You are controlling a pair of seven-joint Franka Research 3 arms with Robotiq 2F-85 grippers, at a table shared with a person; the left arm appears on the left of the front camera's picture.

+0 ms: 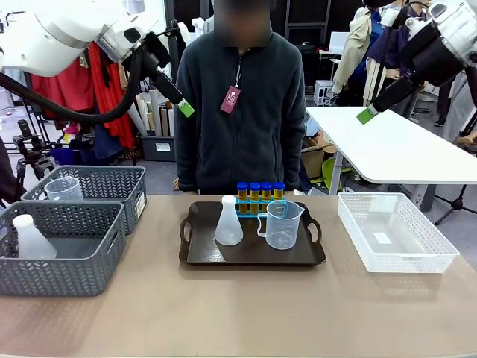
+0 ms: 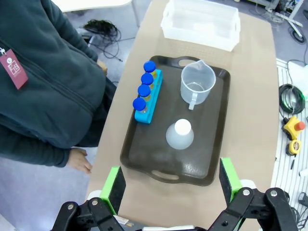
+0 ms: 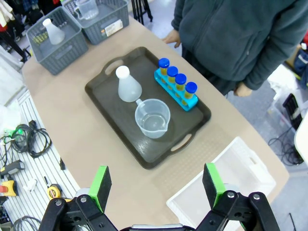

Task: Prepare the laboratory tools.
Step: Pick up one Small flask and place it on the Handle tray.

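While both my arms hang high above the desk (image 1: 246, 313), my left end effector (image 2: 171, 185) and right end effector (image 3: 156, 185) stand wide apart, holding nothing. On the dark brown tray (image 1: 195, 253) sit the translucent white conical flask (image 1: 229, 222), narrow-necked and broad-based, and just beside it the clear measuring beaker (image 1: 282, 224) with its handle and spout. Behind them, four blue-capped tubes (image 1: 260, 192) of amber liquid stand upright in a small blue rack (image 2: 147, 108), nearest the person.
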